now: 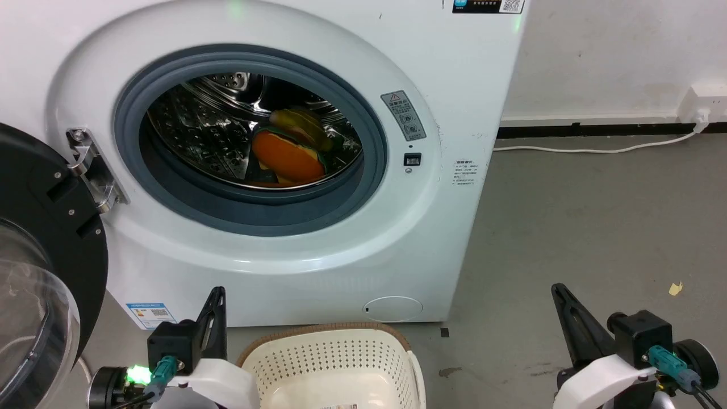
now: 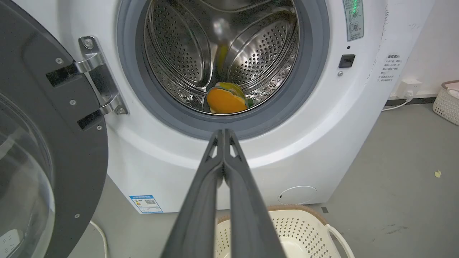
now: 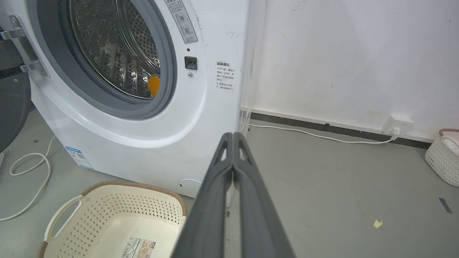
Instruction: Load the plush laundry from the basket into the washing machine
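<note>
While the washer (image 1: 318, 272) stands with its black-framed door (image 1: 51, 227) swung wide at the left edge of the head view, both plush pieces lie inside the steel drum (image 1: 199, 130). The orange toy (image 1: 287, 162) sits low in the round opening, right of centre, and the yellow toy (image 1: 301, 128) rests just behind and above it, touching it. A grey gasket (image 1: 250, 216) rings the opening. The basket (image 1: 335, 346) stands on the floor (image 1: 568, 227) at the bottom centre of the head view, just in front of the washer's base, upright, and its bare bottom shows a small sticker (image 3: 140, 247) in the right wrist view. The left gripper (image 1: 217, 295) rises at the lower left of the head view, just beside the basket's left rim; its two dark fingers are pressed together with nothing between them, and in its wrist view the tip points at the lower edge of the gasket. The right gripper (image 1: 559, 289) stands at the lower right, well apart from the basket, over bare floor, its fingers likewise closed tight and holding nothing. A white cable (image 1: 596, 150) runs along the wall's foot to a socket (image 1: 701, 108) at the upper right. A small yellowish scrap (image 1: 675, 288) lies on the floor near the right edge, and a second pale basket (image 3: 443, 157) stands at the right edge of the right wrist view.
</note>
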`<state>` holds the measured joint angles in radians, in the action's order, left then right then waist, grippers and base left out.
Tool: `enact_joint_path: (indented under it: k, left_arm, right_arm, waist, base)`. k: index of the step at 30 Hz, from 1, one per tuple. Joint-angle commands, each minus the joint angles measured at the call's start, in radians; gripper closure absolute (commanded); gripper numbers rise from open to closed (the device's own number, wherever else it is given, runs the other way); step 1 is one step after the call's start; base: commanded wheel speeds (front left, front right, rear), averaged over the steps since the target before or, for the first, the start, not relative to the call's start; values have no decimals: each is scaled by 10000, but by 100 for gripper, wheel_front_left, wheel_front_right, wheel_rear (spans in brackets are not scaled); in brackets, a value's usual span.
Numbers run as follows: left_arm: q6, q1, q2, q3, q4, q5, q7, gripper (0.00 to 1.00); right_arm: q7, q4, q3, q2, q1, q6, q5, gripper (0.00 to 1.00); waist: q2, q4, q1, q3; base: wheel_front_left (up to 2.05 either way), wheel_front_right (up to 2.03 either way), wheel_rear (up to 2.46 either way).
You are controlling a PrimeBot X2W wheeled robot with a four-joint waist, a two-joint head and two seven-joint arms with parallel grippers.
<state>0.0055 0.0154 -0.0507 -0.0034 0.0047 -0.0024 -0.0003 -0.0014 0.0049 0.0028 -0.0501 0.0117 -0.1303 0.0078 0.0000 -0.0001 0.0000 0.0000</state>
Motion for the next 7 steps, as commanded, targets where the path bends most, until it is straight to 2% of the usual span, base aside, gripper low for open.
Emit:
enact_joint_path:
  k: [1,7]
  left_arm:
    - [-55,-154,5,34,-47,24,3,100]
    - [-55,-154,5,34,-47,24,3,100]
  right_arm:
    - [14,-49,-28,-1,-117,-4,-78,100]
    - [14,-49,-28,-1,-117,-4,-78,100]
  waist:
    - [0,1,0,0]
    - [0,1,0,0]
  base:
    - [0,0,0]
    - [0,0,0]
